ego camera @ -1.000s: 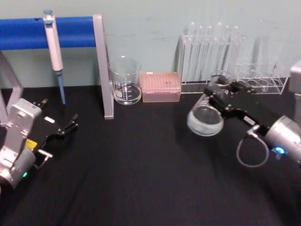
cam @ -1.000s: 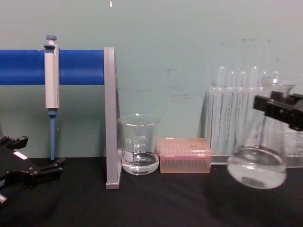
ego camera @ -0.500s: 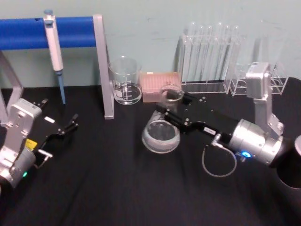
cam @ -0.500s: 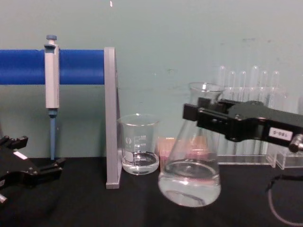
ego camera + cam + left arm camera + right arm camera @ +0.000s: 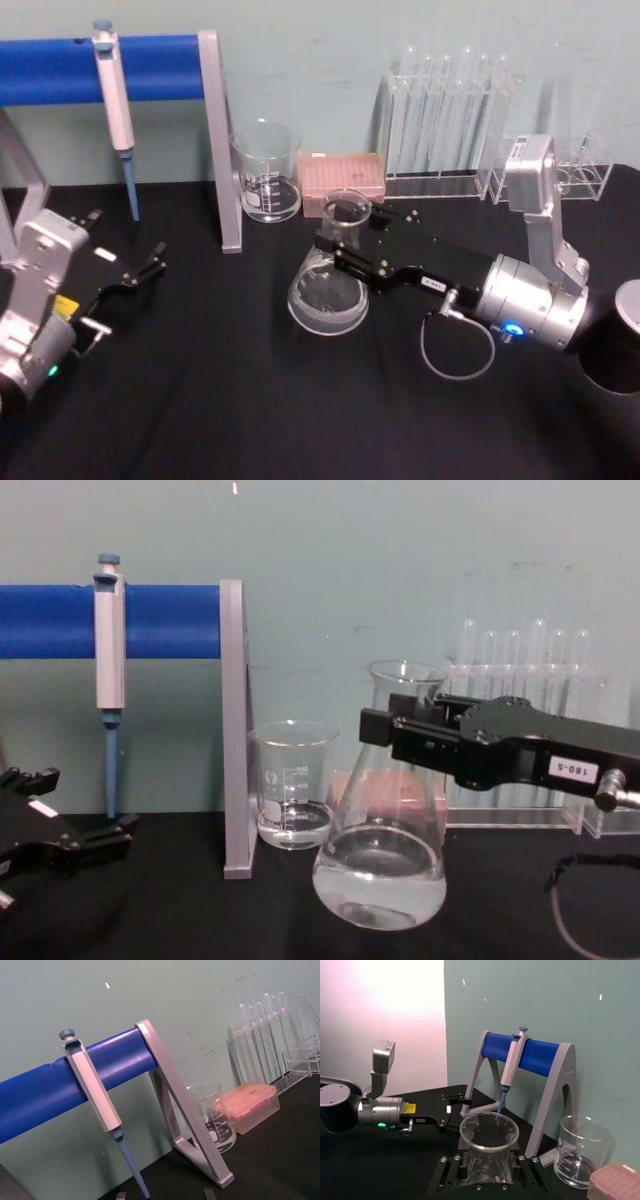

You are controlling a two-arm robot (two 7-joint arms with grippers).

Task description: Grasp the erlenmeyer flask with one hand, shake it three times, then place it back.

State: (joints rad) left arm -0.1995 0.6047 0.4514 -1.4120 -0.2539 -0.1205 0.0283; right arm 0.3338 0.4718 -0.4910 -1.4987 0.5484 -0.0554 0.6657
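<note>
1. Here, at the far left, the left end effector (image 5: 126, 236) sits low over the black desk (image 5: 250, 400). Its fingers are spread with nothing between them, well apart from the glassware.
2. Behind it, a stand with a blue bar (image 5: 60, 68) on grey legs carries a grey-and-blue pipette (image 5: 115, 95), hung tip down.
3. Just right of the stand's grey leg stands a straight-walled beaker (image 5: 267, 172) with white graduations and a little clear liquid. A pink box (image 5: 343, 184) sits just beside it.
4. The erlenmeyer flask (image 5: 328, 285) is near the middle of the desk, in front of the beaker and the pink box.
   - It is clear glass, with a wide conical body that narrows to a short neck with a flared rim.
   - A shallow pool of clear liquid lies in its base.
   - From the chest view it stands about upright, taller than the beaker.
   - Whether its base touches the desk, I cannot tell.
5. The right end effector (image 5: 345, 240) pinches the flask's neck just below the rim, its flat black jaws pressed in from either side. Its arm reaches in from the right and bears a small white number label (image 5: 565, 770).
6. At the back right, a clear rack (image 5: 445, 180) holds thin test tubes (image 5: 445, 100) upright against the wall.
</note>
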